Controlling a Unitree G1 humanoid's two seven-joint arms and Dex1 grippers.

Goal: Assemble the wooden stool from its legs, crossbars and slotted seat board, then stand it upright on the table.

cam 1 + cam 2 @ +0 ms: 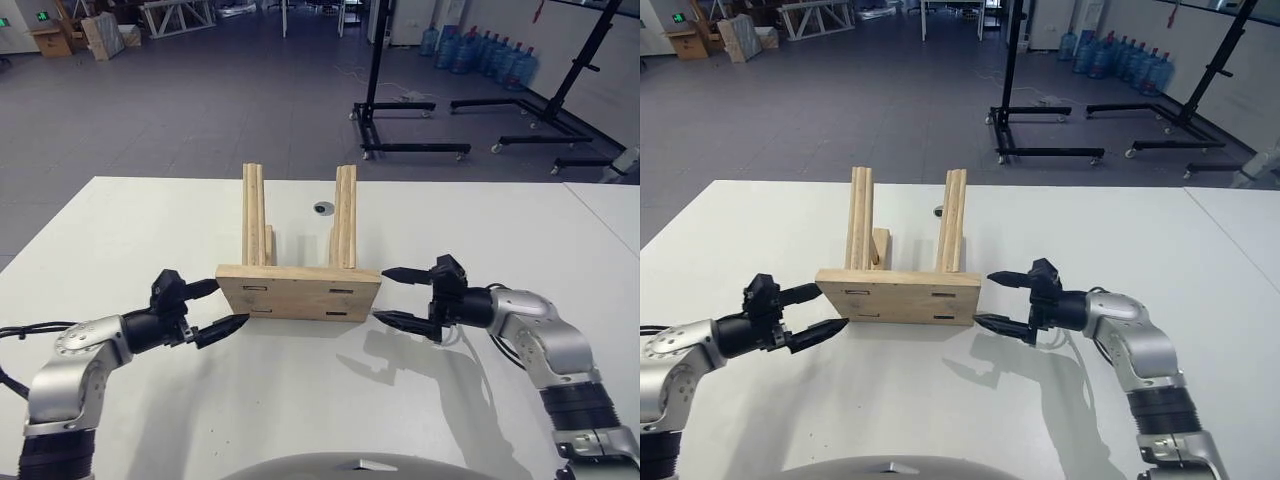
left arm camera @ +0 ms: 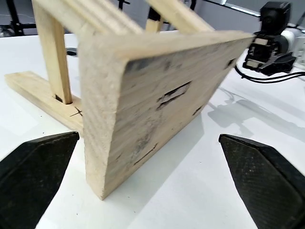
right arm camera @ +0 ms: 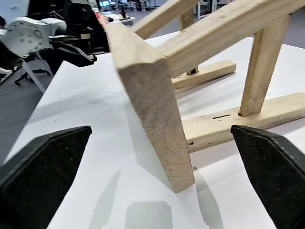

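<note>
The pale wooden stool lies on its side near the middle of the white tabletop (image 1: 130, 230). Its flat rectangular slotted seat board (image 1: 298, 292) stands on its long edge and faces the robot, with four small slots showing in its face. Two pairs of slim wooden legs, one pair on the robot's left (image 1: 255, 215) and one on its right (image 1: 345, 217), run away from the board toward the far edge of the tabletop. A short wooden crossbar (image 1: 270, 245) shows beside the left pair, and in the wrist views the lower bars rest on the tabletop with uprights set into them. The left claw (image 1: 228, 303) sits low at the board's left end. It is spread wide, and its two black fingers (image 2: 33, 171) stand clear on either side of the board's end, closed on nothing. The right claw (image 1: 382, 295) mirrors it at the board's right end, also released. One of its black fingers (image 3: 43, 167) is on each side of the end grain, with a gap between the fingers and the wood. A small dark round fitting (image 1: 322, 208) sits in the tabletop between the two leg pairs. Beyond the tabletop, black wheeled metal frames (image 1: 415, 110) stand on the grey floor, and blue water bottles (image 1: 480, 50) line the far wall.
</note>
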